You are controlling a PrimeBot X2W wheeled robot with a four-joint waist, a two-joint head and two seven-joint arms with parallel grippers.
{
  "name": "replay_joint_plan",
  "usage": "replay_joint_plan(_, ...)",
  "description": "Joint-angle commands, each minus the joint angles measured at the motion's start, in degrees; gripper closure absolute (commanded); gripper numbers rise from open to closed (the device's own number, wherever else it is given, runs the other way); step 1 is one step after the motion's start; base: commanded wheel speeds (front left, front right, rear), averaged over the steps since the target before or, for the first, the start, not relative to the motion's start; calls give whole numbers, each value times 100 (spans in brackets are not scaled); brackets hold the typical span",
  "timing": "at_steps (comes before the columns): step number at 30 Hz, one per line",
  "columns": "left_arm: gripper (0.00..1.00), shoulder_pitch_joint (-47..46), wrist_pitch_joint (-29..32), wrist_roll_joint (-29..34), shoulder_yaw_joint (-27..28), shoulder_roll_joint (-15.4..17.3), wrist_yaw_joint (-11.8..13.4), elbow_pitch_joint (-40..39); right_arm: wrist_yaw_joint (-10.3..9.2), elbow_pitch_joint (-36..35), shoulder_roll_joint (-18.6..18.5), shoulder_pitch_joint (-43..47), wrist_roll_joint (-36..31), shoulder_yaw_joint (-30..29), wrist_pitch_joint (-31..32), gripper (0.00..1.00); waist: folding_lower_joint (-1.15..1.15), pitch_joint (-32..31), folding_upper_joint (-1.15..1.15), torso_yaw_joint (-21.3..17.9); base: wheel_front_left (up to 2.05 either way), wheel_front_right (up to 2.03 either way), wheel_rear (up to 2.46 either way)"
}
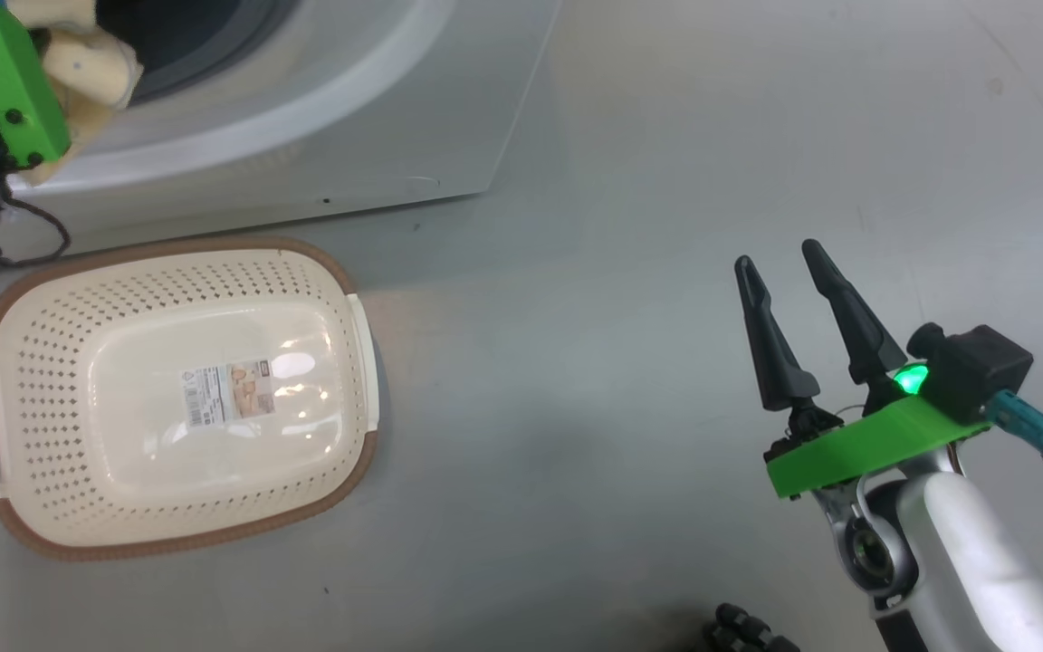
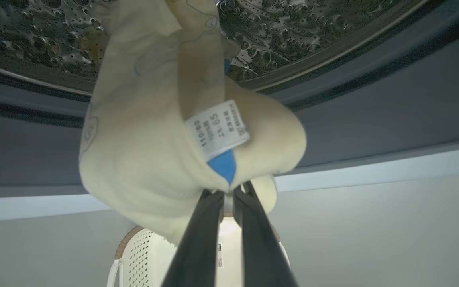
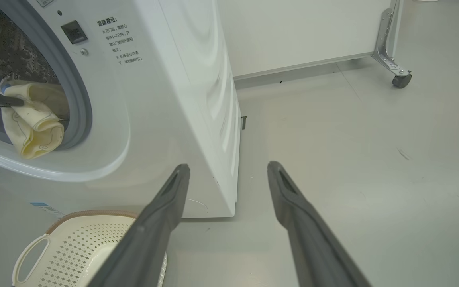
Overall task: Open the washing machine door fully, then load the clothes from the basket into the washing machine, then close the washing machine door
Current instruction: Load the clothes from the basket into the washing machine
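since the piece must fall inside the basket, the left gripper [image 2: 229,191] is clamped on the clothes [image 2: 142,159] at the washing machine [image 3: 165,99] mouth; the right gripper [image 1: 778,254] hangs spread and idle beside the washing machine, the basket [image 1: 168,398] bare before it.
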Motion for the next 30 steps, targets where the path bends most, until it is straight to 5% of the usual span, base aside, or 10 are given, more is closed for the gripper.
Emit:
replay_joint_plan(1,100,-150,34,24,304,393,116,-373,1,-181,-22,41,10,134,-10,0,0,73,0,-66,0,0,0)
replay_joint_plan(15,100,-675,-1083,795,442,825,508,72,1,-68,23,-232,200,348,-128,0,0,580,0,-480,0,0,0)
replay_joint_plan(30,100,-2021,-3148,1398,452,1267,164,828,1,116,112,-575,483,657,-186,0,0,1175,0,-1063,0,0,0)
